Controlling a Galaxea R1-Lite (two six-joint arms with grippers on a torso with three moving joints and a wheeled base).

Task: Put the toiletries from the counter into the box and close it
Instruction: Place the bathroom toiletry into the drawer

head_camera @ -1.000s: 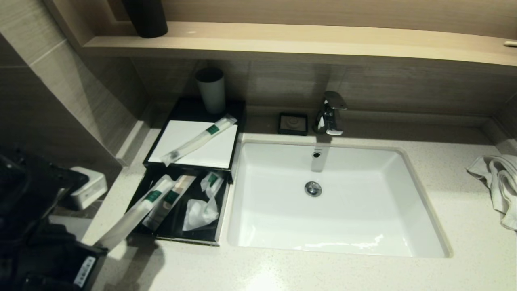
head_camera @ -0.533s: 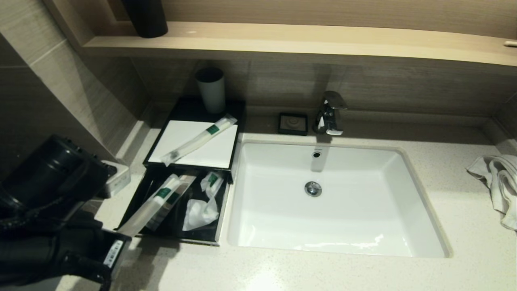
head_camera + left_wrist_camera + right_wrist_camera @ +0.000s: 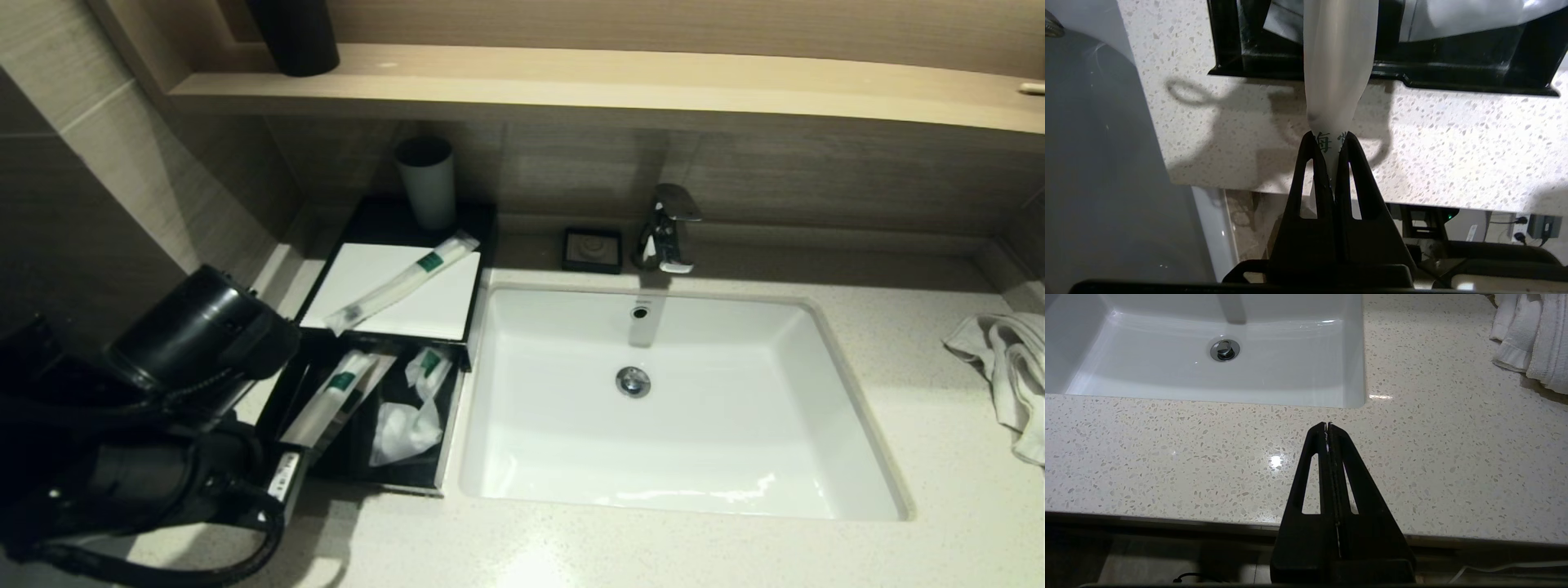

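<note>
One long slim tube [image 3: 1337, 61], film-wrapped with a green label, is pinched at its near end by the left end effector [image 3: 1332, 143], whose fingers are closed on the wrapper; its far end already reaches over the front lip into the open drawer [image 3: 445, 425] of the black box [image 3: 478, 245]. Judged from the pinched, creased film, it is light, soft-skinned and slippery, best held at the end seam as here. A second tube [image 3: 404, 282] lies diagonally on the box's white top panel, and two short packets [image 3: 408, 416] rest in the drawer. The speckled worktop [image 3: 898, 343] carries the inset sink [image 3: 816, 327]. The right end effector [image 3: 1329, 426] hangs closed and empty above the worktop's front edge. Hidden: the left arm's bulk covers the drawer's near left corner in the head view, and the tube's contents cannot be made out.
</note>
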